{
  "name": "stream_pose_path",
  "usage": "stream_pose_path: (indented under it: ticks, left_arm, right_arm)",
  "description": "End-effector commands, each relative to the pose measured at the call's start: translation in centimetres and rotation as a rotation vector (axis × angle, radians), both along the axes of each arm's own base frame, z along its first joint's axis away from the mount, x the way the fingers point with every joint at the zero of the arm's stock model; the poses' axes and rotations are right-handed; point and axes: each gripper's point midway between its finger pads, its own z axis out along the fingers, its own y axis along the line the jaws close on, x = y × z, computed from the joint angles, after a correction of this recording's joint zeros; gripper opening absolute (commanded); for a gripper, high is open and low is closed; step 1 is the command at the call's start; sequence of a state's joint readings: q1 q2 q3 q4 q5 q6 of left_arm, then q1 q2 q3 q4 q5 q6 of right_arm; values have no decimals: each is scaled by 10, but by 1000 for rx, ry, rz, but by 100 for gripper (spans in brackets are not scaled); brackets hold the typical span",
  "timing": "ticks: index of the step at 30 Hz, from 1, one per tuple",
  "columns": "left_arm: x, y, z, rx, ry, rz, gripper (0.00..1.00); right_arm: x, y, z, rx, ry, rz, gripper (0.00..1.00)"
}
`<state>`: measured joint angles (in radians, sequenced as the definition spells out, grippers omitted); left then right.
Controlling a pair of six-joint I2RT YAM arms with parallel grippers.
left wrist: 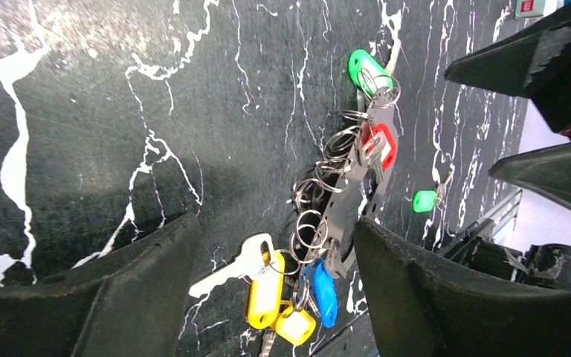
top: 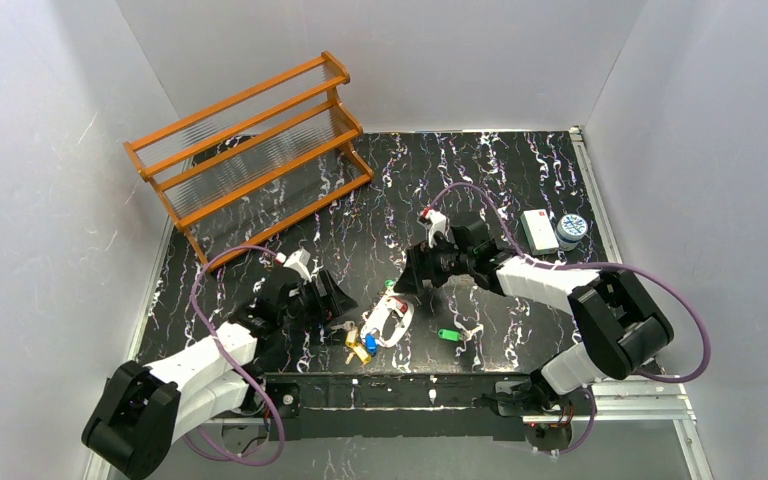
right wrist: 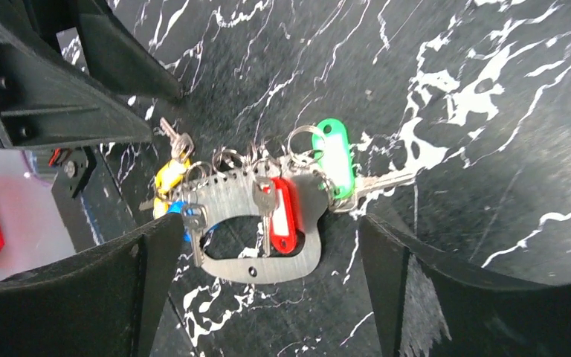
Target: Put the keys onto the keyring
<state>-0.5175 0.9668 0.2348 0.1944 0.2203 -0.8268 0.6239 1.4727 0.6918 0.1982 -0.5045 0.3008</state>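
The keyring [top: 392,322], a flat grey metal loop, lies on the black marbled table [top: 520,170] by the near edge between both arms, with a red key [right wrist: 284,216], yellow key [left wrist: 265,290], blue key [left wrist: 324,291] and green key [right wrist: 334,158] bunched along it, while a second green key [top: 448,335] lies apart to its right, seemingly the one left to add. The left gripper [left wrist: 275,227] hangs low with jaws apart either side of the yellow and blue tags, gripping nothing, probably to steady the loop; the right gripper [right wrist: 268,223] straddles the far end wide open, likely ready to work it
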Motion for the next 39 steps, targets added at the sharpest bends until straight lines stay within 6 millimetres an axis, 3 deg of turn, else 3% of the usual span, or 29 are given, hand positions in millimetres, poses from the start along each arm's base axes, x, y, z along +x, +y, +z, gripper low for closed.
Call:
stream_pose_path:
  ticks: [1, 6, 10, 16, 19, 26, 32, 39]
  left_arm:
    - [-24, 1, -18, -22, 102, -25, 72]
    - [-24, -3, -21, -17, 107, -41, 69]
    - [-29, -14, -26, -11, 121, -77, 66]
    - [-46, -39, -33, 15, 126, -145, 59]
    - [-51, -51, -30, -23, 123, -164, 53]
    - [-57, -77, -16, -79, 77, -230, 53]
    - [-43, -74, 0, -101, 24, -175, 69]
    - [-12, -48, 14, -134, 14, -97, 69]
  right_arm:
    - [-25, 9, -2, 36, 104, 66, 93]
    - [-61, 14, -18, 20, 213, 111, 75]
    - [-77, 17, -29, -9, 262, 94, 69]
    - [-61, 23, -37, -42, 230, 70, 67]
    - [-46, 31, -37, -57, 189, 63, 67]
    - [-22, 41, -29, -78, 129, 59, 67]
    - [-19, 29, -19, -130, 73, 32, 70]
    - [-31, 16, -20, -156, 91, 32, 71]
